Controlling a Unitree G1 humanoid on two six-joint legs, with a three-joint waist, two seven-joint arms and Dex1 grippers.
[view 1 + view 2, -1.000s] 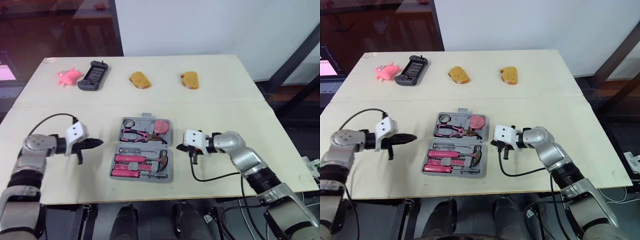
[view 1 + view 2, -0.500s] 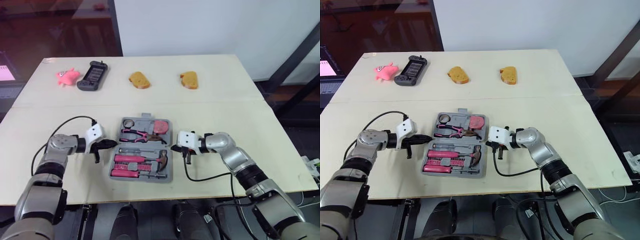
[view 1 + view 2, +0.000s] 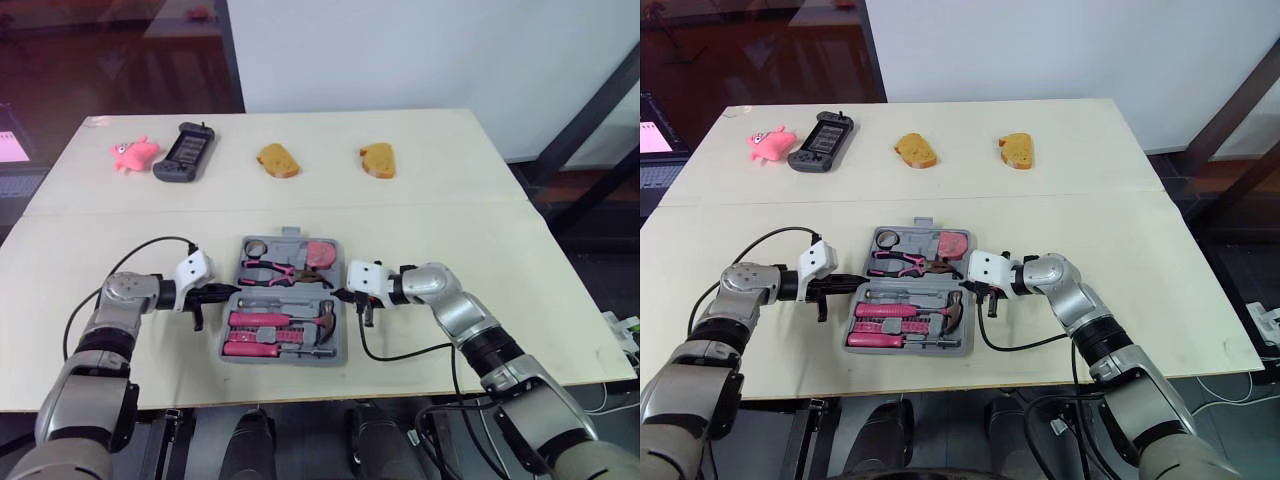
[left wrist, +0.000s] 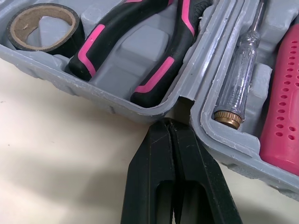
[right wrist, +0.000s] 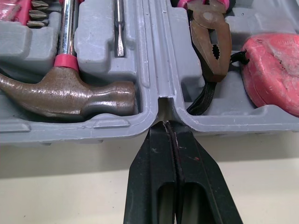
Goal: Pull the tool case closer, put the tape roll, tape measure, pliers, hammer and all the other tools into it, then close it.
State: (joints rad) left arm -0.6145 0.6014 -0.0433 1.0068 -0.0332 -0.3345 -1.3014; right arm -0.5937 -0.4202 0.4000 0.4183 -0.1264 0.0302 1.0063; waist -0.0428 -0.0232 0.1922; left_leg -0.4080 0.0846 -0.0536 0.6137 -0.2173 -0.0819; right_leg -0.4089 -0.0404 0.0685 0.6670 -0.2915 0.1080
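Left eye view: the tool case [image 3: 290, 232] lies open at the near middle of the surface [image 3: 520, 260], between my two arms. My left pincer [image 3: 228, 293] points at its left side and my right pincer [image 3: 340, 295] at its right side, each where the two halves meet. The far half holds one tape roll [image 3: 257, 246], one pliers [image 3: 272, 268] and one pink tape measure [image 3: 322, 254]. The near half holds one hammer [image 3: 325, 320] and one other pink-handled tool [image 3: 255, 318]. Along the far edge lie one pink toy [image 3: 133, 153], one black handheld [image 3: 187, 152] and two bread pieces [image 3: 277, 160].

Left wrist view: my left pincer is pressed together on nothing, its tip at the gap between the case's halves. One clear-bodied screwdriver [image 4: 238, 70] sits just inside the near half.

Right wrist view: my right pincer is likewise pressed together and empty, its tip at the hinge notch, with the hammer head on one side and the pliers' nose on the other.
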